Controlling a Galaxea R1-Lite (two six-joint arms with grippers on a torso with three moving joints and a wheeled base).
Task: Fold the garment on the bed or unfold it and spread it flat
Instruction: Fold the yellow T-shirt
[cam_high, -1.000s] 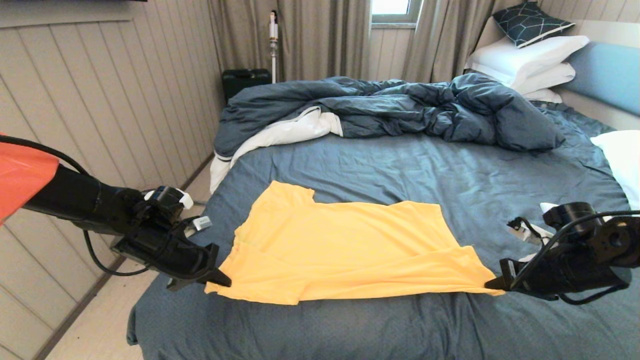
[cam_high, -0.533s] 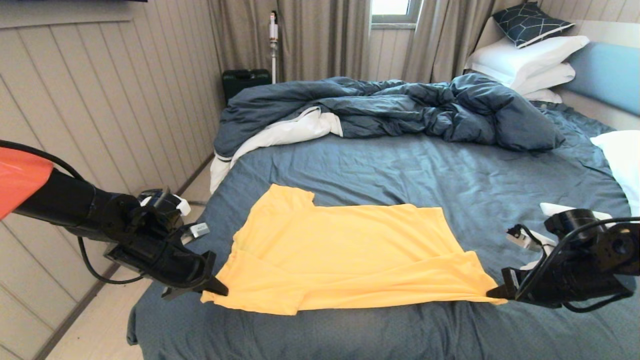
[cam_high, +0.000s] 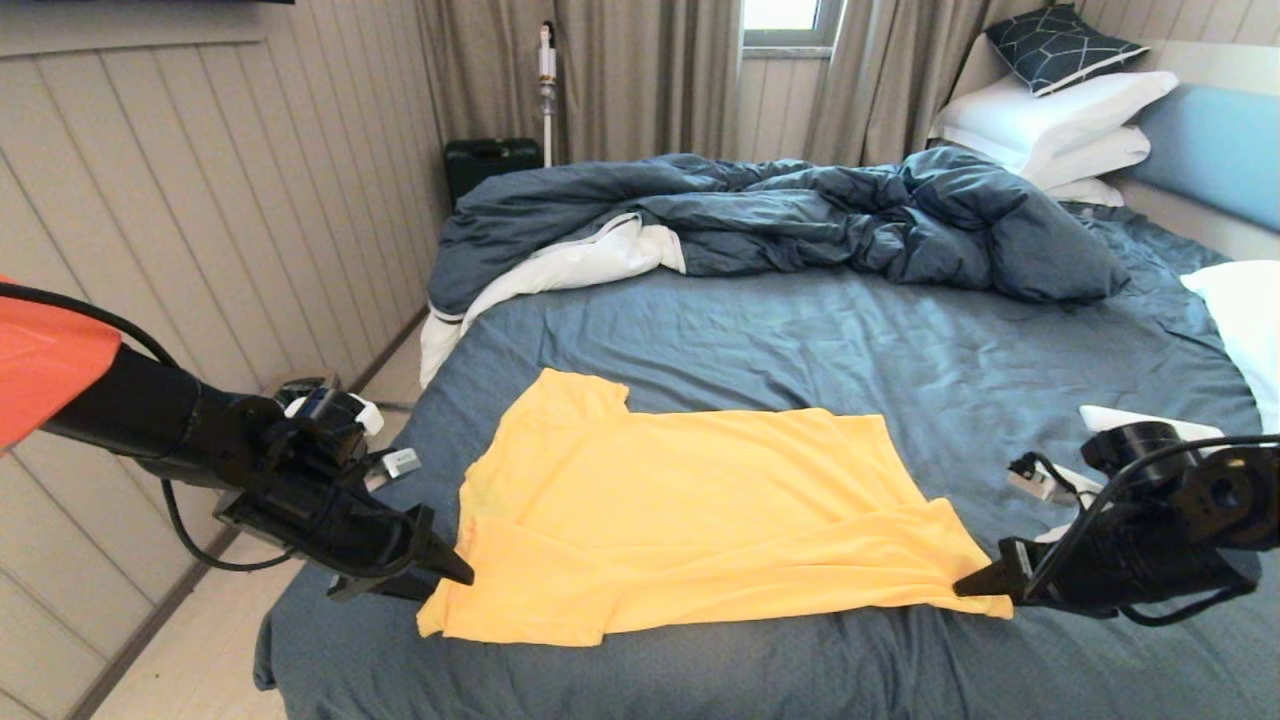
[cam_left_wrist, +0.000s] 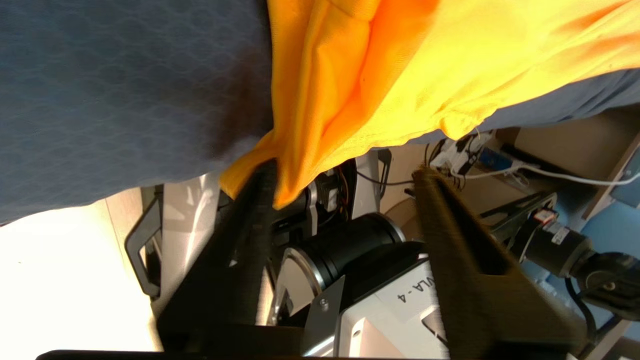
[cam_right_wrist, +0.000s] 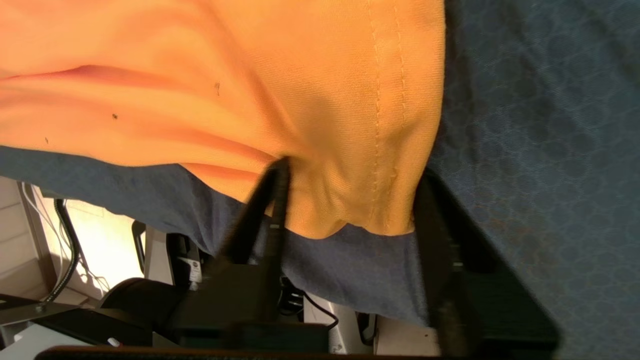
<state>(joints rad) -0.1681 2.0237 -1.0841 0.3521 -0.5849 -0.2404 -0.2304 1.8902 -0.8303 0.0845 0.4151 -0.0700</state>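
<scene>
Yellow T-shirt (cam_high: 700, 520) lies spread on the near part of the bed (cam_high: 800, 330), one sleeve toward the duvet (cam_high: 780, 215). Left gripper (cam_high: 440, 570) sits at the shirt's near-left corner, fingers spread, fabric draped against one finger (cam_left_wrist: 260, 200). Right gripper (cam_high: 975, 585) is at the near-right corner, fingers spread either side of the hem, nothing pinched.
</scene>
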